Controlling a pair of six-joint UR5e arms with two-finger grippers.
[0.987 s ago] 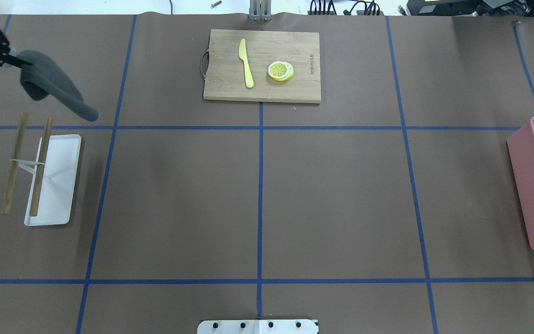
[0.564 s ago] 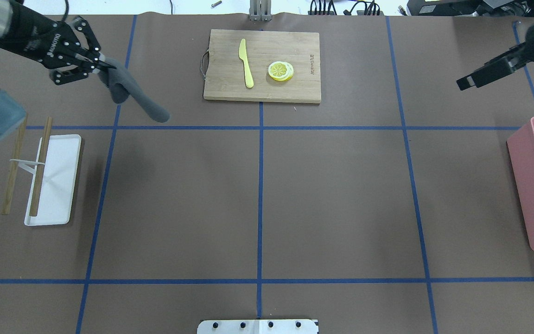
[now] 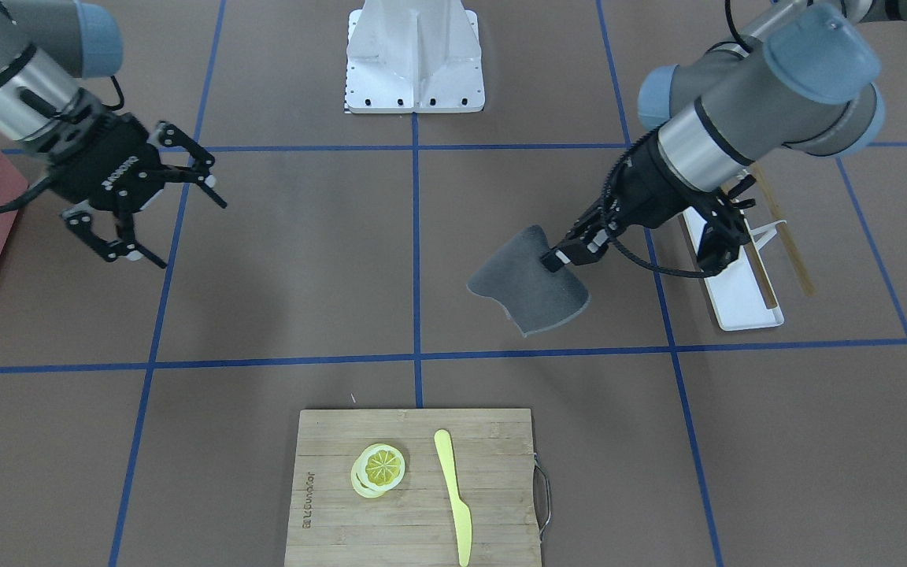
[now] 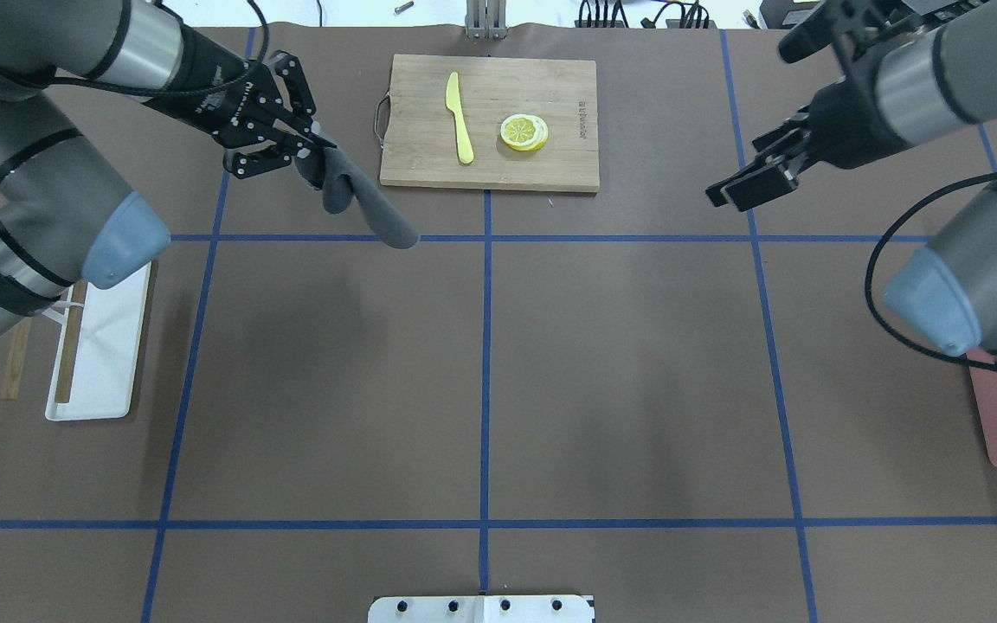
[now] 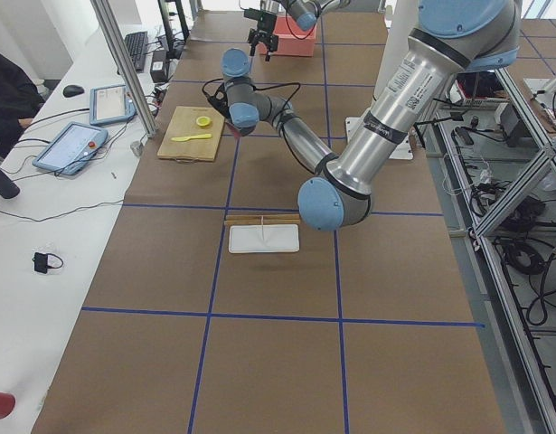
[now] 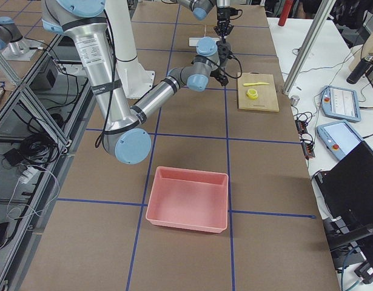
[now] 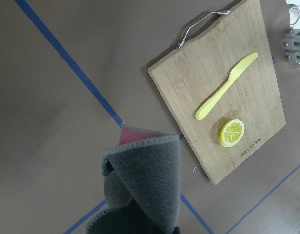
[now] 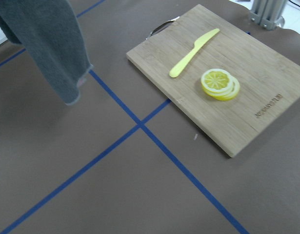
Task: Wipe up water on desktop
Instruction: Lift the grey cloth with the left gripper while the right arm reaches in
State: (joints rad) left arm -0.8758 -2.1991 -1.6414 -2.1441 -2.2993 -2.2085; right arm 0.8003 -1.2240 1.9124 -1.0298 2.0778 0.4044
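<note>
Cloth [image 4: 353,189] hangs from left hand [image 4: 318,149] (above desktop [image 4: 620,363]).

Robotics lab, viewed from above. Two grey industrial arms [image 4: 57,182] are reaching over a desktop [image 4: 637,363] that is wearing a blue tape grid. Teach pendants [image 5: 71,146] are lying on a white side bench [image 5: 24,307]. An aluminium post [image 5: 124,65] is standing alongside, and cables [image 5: 529,260] are coiling on the floor.
</note>
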